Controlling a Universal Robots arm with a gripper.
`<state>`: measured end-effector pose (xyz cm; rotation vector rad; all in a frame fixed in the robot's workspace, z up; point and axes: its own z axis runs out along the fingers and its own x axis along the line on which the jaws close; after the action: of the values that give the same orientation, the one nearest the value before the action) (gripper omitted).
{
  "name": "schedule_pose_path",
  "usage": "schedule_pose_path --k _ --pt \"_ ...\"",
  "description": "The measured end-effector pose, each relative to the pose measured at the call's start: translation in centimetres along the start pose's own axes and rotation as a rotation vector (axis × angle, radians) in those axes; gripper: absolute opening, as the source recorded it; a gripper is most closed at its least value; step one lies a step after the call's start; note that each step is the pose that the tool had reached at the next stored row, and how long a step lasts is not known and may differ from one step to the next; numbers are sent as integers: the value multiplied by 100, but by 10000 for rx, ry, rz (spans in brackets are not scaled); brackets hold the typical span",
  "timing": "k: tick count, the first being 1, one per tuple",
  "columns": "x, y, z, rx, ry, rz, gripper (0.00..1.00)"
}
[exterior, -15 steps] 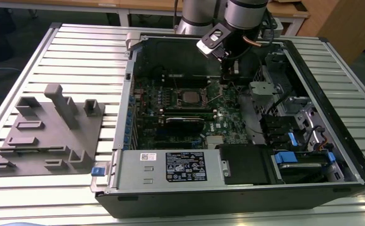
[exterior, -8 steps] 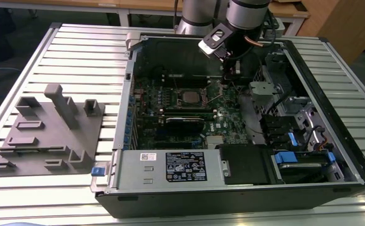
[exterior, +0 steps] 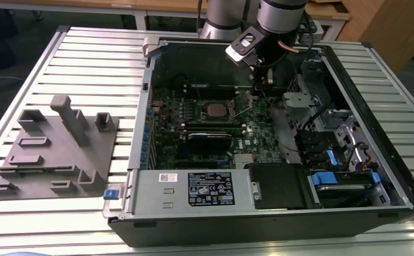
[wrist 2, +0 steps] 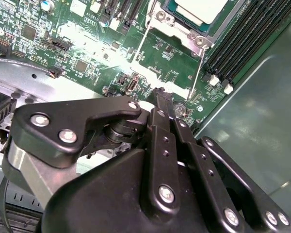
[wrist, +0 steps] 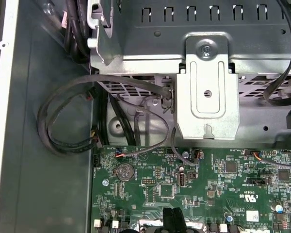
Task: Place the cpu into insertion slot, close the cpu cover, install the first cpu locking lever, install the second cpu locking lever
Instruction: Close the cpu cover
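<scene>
Gripper [exterior: 258, 90] hangs low inside the case [exterior: 139, 133]. Its tips are close over the board [exterior: 264, 133], at the board's far edge from the exterior camera. In the second wrist view the fingers [wrist 2: 157, 121] lie drawn together to one point, and nothing shows between them. Reads as closed and empty.

Case lies open on its side on a slatted table [exterior: 86, 64]. Grey fixture block [exterior: 50, 154] is well apart, off to the exterior view's left.

Slot [exterior: 202, 113] sits mid-board, to the exterior view's left of the gripper and a little nearer the camera. Near, not touching.

Cover [wrist 2: 184, 30] looks to be lying down around the cpu [wrist 2: 201, 7]. The silver top shows through the cutout, so the chip is judged seated in the slot and the cover closed.

Two thin wire levers are on the socket's sides.
- Near lever [wrist 2: 200, 68]: long axis runs from the socket corner straight out toward the fingertips. Its free end is just beside them, with a gap.
- Far lever [wrist 2: 140, 46]: on the socket's other flank, roughly parallel and further from the tips.

Cannot tell whether either lever is latched. Work judged to be at the lever stage, with the near lever the closest task part to the gripper.
</scene>
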<state>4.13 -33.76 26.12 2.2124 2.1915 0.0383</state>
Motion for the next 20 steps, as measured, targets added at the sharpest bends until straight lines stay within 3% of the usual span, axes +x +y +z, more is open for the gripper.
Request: schedule_pose_path --k 20 --pt "1 99 4 0 0 0 11"
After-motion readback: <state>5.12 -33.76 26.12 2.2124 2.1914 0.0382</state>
